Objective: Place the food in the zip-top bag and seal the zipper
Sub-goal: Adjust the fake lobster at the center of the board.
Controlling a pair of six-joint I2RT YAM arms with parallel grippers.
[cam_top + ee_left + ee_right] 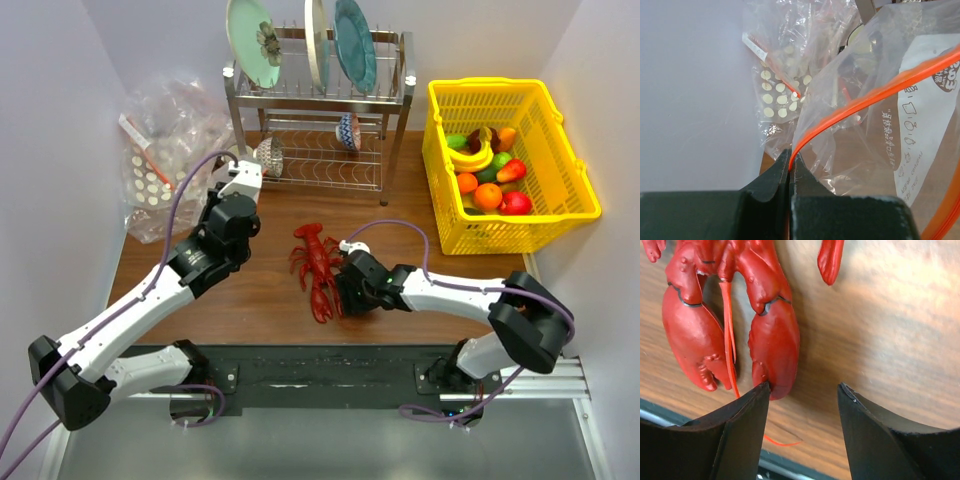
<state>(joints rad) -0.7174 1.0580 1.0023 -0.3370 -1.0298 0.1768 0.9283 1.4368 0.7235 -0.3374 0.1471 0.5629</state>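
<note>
A yellow basket [500,235] stands at the right rear of the desk [250,300], holding a pile of toy fruit [487,165] that includes a banana, oranges and red and green pieces. Beside it, a metal dish rack [320,100] carries upright plates [250,40] on its top tier and two small bowls [270,155] below. A heap of clear, white-dotted bags [165,150] sits in the left rear corner. The left end effector [790,165] is raised near the rack's left end, its jaws pressed together on the orange zipper [865,100] of the zip-top bag [920,125]. The clear pouch with white printed panels fans out beyond the fingers. The red lobster [318,265] lies flat on the desk near its middle, outside the bag. The right end effector [804,386] is low beside it with its jaws parted and the tip of a lobster claw and a thin red feeler between them. One lobster claw touches the tip of the left finger. The desk is brown wood-grain, enclosed by pale walls [60,150] on three sides.
</note>
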